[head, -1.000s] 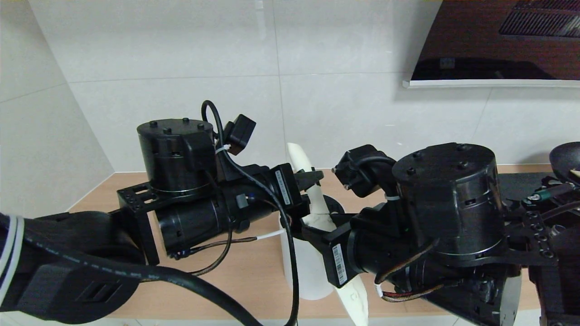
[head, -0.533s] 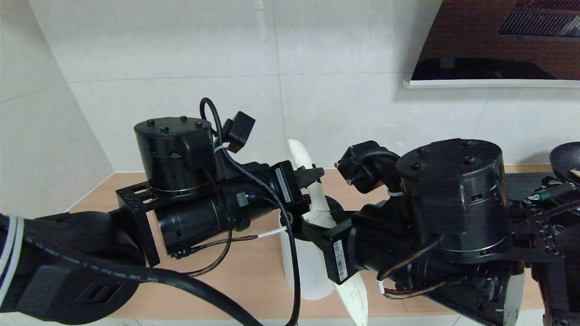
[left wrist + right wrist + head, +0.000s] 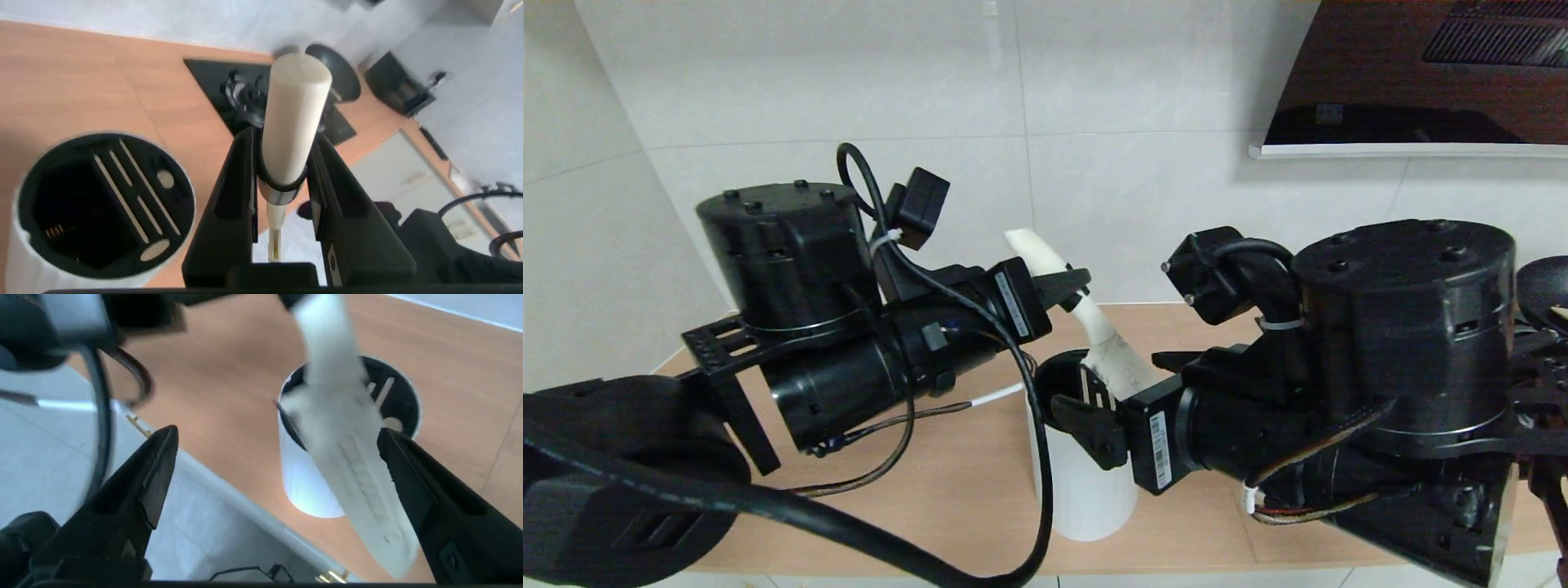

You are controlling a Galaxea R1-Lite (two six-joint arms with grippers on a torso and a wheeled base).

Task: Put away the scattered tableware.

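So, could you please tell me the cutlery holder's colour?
The holder is white outside, black inside; head view.

Left end effector (image 3: pixel 1072 287) clamps a tilted knife (image 3: pixel 1104 343) above the holder (image 3: pixel 1086 490); right end effector (image 3: pixel 1131 390) gapes at the blade.

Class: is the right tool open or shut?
Open. On the right tool, fingers stand wide apart either side of the white utensil; the left tool clamps its handle.

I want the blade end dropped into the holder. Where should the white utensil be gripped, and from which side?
Probably the round handle of the white utensil, from the side, as the left gripper holds it: it is thick and cylindrical, leaving the flat blade free to enter the utensil holder.
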